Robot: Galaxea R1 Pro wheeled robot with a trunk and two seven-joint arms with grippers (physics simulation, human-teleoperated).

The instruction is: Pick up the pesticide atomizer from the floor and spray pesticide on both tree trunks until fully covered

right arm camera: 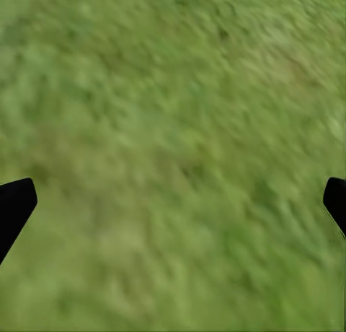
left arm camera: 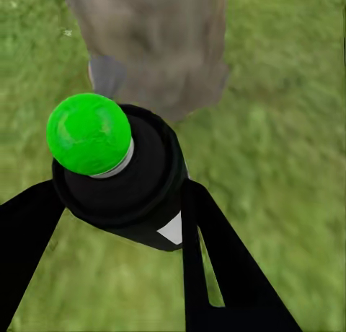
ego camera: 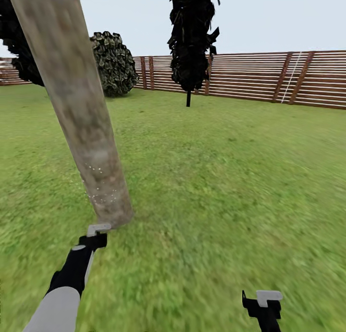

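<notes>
Left gripper (left arm camera: 122,202) fingers (left arm camera: 223,267) clamp the pesticide atomizer (left arm camera: 119,169), right at the base of the tree trunk (ego camera: 79,106). Pesticide (ego camera: 98,185) specks dot only the low part of the trunk. Right gripper (right arm camera: 173,202) hangs over the floor (ego camera: 216,187), fingers wide, holding nothing. Risks: nozzle so close the spray stays low, upper trunk uncovered; bottle knocks the bark and slips. Second tree (ego camera: 192,38) stands well beyond the trunk, no specks visible on it.
</notes>
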